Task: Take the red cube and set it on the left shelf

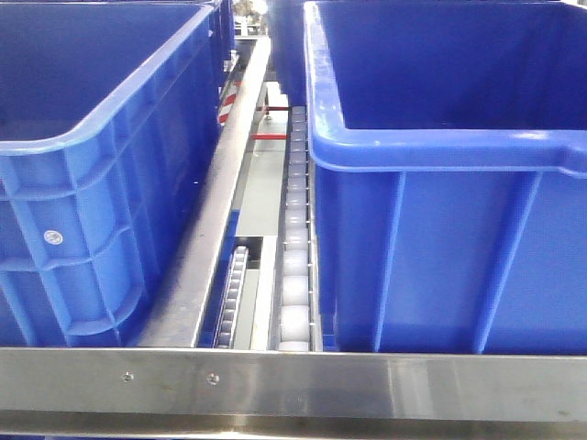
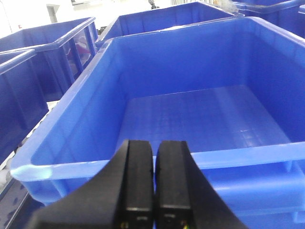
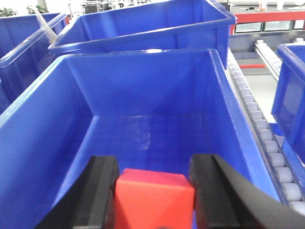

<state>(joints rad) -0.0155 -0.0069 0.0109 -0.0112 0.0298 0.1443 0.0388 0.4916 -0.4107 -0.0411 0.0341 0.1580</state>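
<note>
Right jaws clamping red cube (image 3: 153,198), its base cropped, left jaws pressed together

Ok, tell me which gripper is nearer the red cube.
Right. The right gripper holds the red cube between its fingers. The left gripper is shut and empty, over a blue bin, with no cube in its view.
</note>
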